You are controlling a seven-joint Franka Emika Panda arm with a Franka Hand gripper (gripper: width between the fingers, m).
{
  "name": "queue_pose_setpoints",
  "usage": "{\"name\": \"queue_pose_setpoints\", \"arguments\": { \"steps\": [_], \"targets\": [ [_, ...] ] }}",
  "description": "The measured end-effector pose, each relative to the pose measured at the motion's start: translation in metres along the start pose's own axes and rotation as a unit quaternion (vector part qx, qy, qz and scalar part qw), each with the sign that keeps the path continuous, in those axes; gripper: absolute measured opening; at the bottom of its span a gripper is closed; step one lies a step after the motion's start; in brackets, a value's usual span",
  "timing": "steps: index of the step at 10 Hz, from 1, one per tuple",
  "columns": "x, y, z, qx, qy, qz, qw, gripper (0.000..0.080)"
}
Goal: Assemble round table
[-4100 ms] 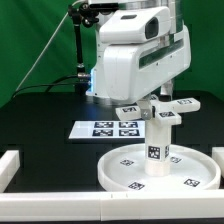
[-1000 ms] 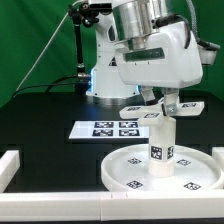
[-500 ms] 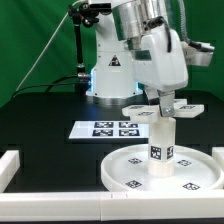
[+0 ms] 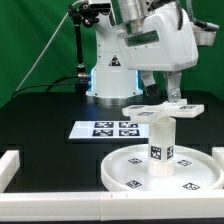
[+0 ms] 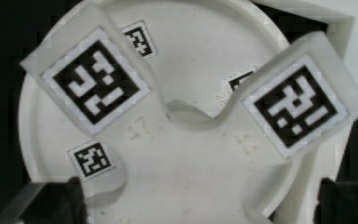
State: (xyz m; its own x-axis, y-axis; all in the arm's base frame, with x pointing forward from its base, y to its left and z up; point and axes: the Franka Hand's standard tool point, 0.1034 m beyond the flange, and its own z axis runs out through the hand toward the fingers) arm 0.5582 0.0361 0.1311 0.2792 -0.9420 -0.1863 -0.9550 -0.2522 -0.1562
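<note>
The large rimmed round disc (image 4: 113,172) lies on the black table at the exterior view's right. The short thick leg (image 4: 160,146) stands upright at its middle, and the cross-shaped piece (image 4: 160,108) sits on top of the leg. My gripper (image 4: 161,90) hangs just above the cross piece, open, touching nothing. In the wrist view two tagged arms of the cross-shaped piece (image 5: 194,122) spread out over the disc (image 5: 185,185). My gripper (image 5: 202,205) shows only as two dark fingertips (image 5: 51,200) wide apart with nothing between them.
The marker board (image 4: 105,128) lies flat on the table behind the disc, toward the exterior view's left. A low white wall (image 4: 14,166) borders the table's left and front. The arm's base (image 4: 105,75) stands at the back.
My gripper was shut on the cross-shaped piece atop the leg; it has opened, let go and risen a little. The cross piece stays on the leg.
</note>
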Motion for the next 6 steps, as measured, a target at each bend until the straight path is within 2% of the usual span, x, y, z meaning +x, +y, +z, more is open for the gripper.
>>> {"name": "queue_pose_setpoints", "arguments": {
  "steps": [2,3,6],
  "targets": [
    [-0.0001,0.0003,0.0007,-0.001,0.0,-0.058,0.998,0.0649],
    [-0.0006,-0.002,0.0005,-0.006,0.005,-0.145,0.989,0.0649],
    [-0.0007,-0.0064,-0.0032,-0.004,0.007,-0.29,0.957,0.0649]
  ]
}}
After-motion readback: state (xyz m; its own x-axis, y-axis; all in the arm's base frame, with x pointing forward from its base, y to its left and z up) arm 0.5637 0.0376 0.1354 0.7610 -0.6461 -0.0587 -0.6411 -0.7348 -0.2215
